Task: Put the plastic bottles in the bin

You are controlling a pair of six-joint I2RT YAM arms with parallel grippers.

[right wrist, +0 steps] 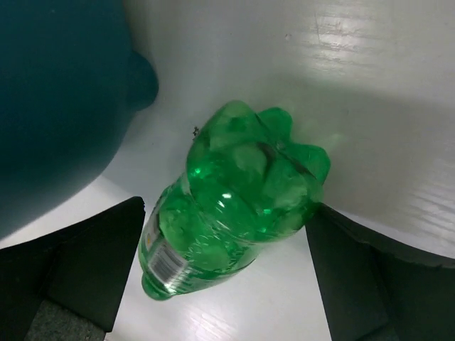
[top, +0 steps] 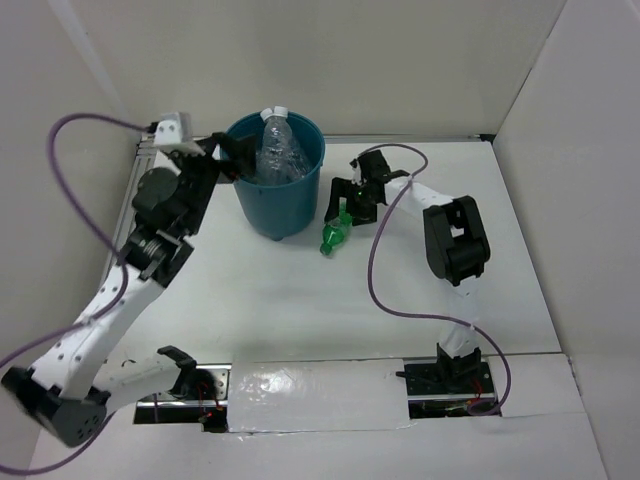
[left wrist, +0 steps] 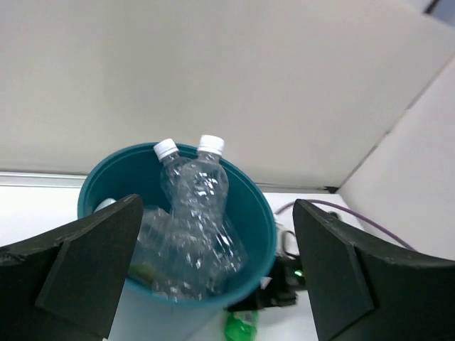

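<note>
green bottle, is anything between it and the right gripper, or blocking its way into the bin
Nothing visible does. The open right gripper straddles the green bottle, which lies on the table right beside the bin. Clear bottles already in the bin poke above its rim and may crowd the drop.

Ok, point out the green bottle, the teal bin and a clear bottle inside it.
green bottle (right wrist: 234, 206), right wrist view, on its crinkled body.
teal bin (top: 278, 208), top external view, on its outer wall.
clear bottle (left wrist: 205, 186), left wrist view, on its upper body.
</note>
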